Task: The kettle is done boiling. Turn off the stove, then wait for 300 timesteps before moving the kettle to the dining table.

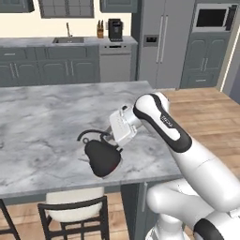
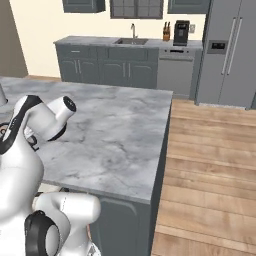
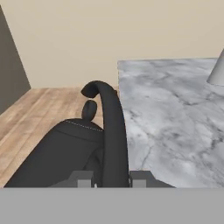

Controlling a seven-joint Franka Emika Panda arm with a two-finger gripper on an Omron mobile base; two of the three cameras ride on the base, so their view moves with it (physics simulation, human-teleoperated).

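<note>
One kettle, black and squat, sits tilted at the near edge of my one big marble worktop. My tool is pinching its arched handle; in the hand view the two fingertips sit either side of that dark loop. Two chairs are tucked under the slab's edge. Across the room I count one sink, one coffee machine, one fridge.

Kettle: small, squat, black, arched loop handle; tilting, hanging by its handle over the near edge of the dining table. Table: broad grey-white veined marble slab, island-like. The stove isn't showing.
</note>
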